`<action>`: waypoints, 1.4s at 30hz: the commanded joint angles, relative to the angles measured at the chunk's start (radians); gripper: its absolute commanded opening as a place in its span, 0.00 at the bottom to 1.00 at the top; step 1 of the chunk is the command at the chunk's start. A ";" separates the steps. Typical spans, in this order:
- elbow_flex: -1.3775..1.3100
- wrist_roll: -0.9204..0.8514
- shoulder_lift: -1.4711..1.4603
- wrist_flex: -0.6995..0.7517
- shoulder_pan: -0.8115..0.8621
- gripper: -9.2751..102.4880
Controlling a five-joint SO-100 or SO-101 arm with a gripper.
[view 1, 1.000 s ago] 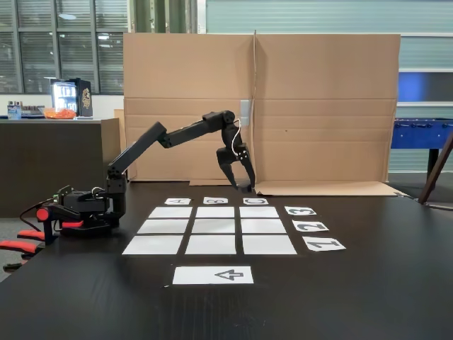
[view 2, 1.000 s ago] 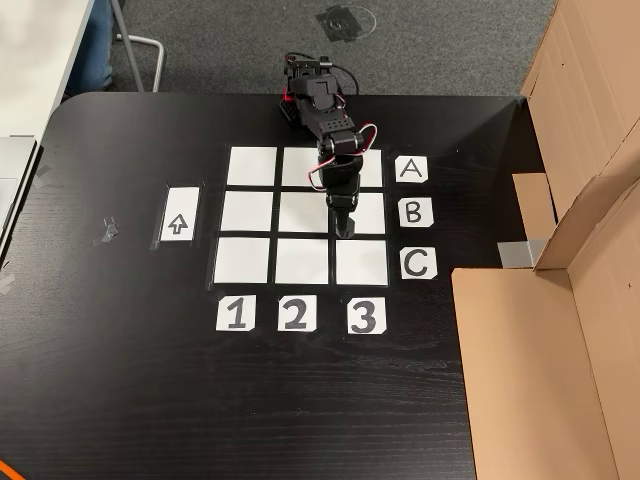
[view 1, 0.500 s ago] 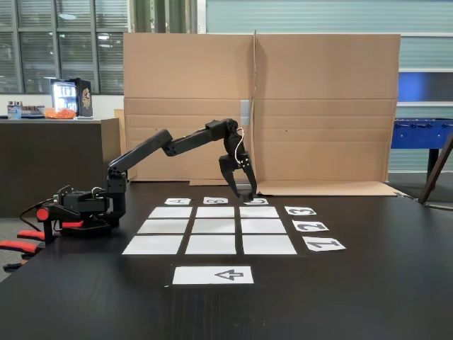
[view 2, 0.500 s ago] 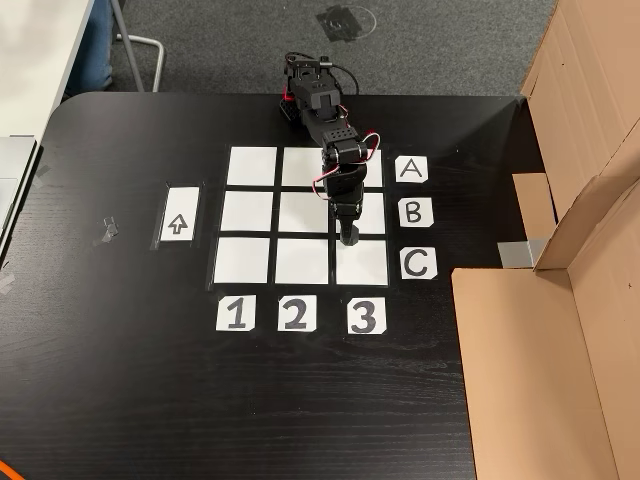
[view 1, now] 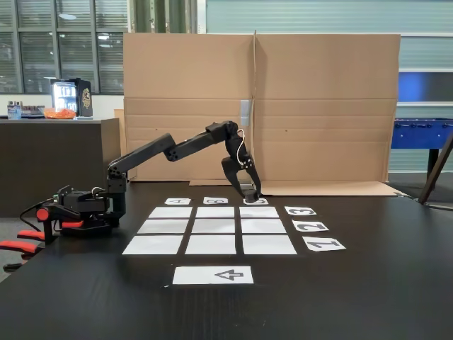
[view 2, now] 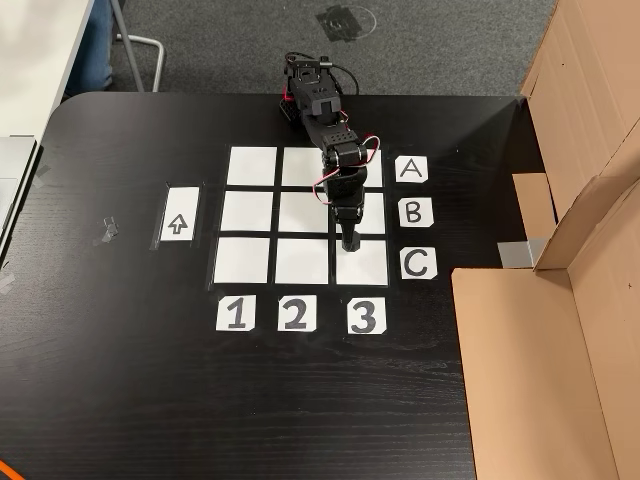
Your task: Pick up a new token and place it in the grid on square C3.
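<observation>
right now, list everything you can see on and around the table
grid: nine white paper cells, table centre
square C3: one white corner cell, gripper tip above its top edge
letter labels: three, white, right of the grid
number labels: three, white, below the grid
arrow sheet: one, white, left of the grid
table: one, black
cardboard screen: brown, behind the table
token: one, black, held in the gripper
gripper: one, black, over C3's upper edge
</observation>
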 commanded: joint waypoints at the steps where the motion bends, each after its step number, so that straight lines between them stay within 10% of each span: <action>1: -0.055 -0.012 -0.006 -0.015 -0.003 0.08; 17: -0.081 -0.032 -0.048 -0.044 -0.021 0.08; 25: -0.081 -0.046 -0.044 -0.034 -0.023 0.34; 42: 0.158 -0.072 0.195 -0.071 -0.020 0.49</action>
